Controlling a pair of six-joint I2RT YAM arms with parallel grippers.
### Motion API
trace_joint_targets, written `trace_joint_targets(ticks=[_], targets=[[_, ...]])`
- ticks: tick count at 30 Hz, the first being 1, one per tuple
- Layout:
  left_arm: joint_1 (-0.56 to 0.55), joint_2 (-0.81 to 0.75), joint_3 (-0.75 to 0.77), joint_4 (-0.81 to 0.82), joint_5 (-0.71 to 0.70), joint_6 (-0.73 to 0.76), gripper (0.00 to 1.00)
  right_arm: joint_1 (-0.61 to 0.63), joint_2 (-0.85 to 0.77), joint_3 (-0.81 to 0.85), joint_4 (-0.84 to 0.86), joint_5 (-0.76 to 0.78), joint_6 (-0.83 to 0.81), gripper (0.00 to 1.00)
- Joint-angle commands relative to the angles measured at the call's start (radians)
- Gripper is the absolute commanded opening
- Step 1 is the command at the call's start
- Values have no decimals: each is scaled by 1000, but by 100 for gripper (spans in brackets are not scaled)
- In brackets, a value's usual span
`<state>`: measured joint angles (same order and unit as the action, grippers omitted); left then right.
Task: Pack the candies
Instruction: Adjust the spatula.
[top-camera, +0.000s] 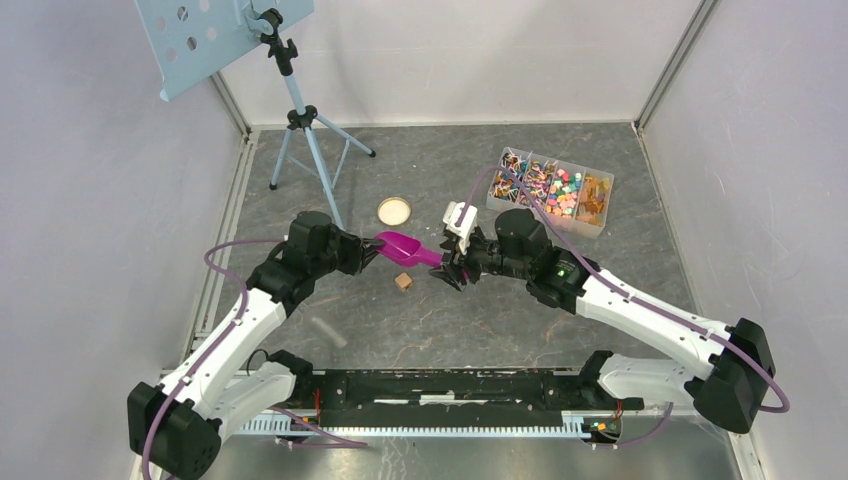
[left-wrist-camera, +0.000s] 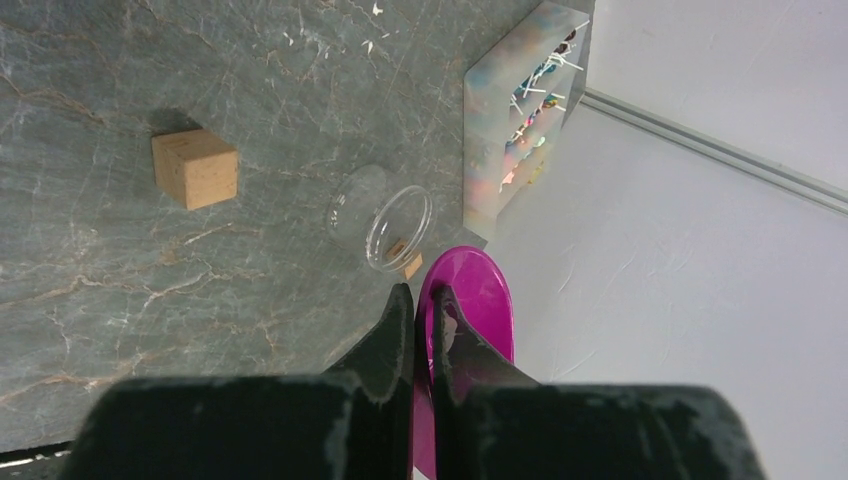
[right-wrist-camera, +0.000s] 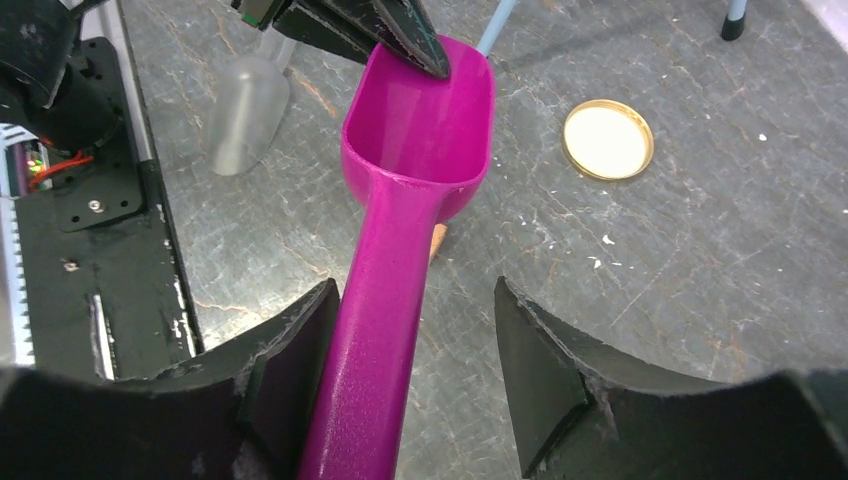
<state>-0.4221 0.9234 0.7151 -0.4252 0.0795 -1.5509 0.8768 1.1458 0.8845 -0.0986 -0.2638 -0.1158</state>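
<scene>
The candies (top-camera: 548, 188) fill a clear divided box at the back right; its frosted side (left-wrist-camera: 505, 140) also shows in the left wrist view. Between the arms hangs a magenta scoop (top-camera: 405, 250), empty, above the table. My left gripper (left-wrist-camera: 420, 295) (top-camera: 372, 250) is shut on the scoop's bowl rim (left-wrist-camera: 470, 300). My right gripper (right-wrist-camera: 415, 300) (top-camera: 447, 270) is open around the scoop's handle (right-wrist-camera: 385, 340); one finger (right-wrist-camera: 290, 350) lies against it and the other finger (right-wrist-camera: 540, 350) stands well apart. A clear glass jar (left-wrist-camera: 385, 218) stands upright under my right arm.
A gold lid (top-camera: 394, 210) (right-wrist-camera: 607, 140) lies behind the scoop. A wooden cube (top-camera: 403, 282) (left-wrist-camera: 195, 168) sits just in front of it. A frosted clear container (right-wrist-camera: 248, 110) lies near the base rail. A tripod (top-camera: 305, 130) with a blue board stands at the back left.
</scene>
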Motion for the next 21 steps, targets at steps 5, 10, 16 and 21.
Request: trace_joint_targets(ticks=[5,10,16,21], targets=[[0,-18,28,31,18,20,2,5,1,24,92,-46,88,48],[-1,-22,18,39,20,15,2,5,1,11,135,-28,145,60],[-2,-34,0,55,17,3,2,5,-5,14,101,9,208,72],[0,-54,-8,37,-23,-7,2,6,-73,-31,109,4,209,79]])
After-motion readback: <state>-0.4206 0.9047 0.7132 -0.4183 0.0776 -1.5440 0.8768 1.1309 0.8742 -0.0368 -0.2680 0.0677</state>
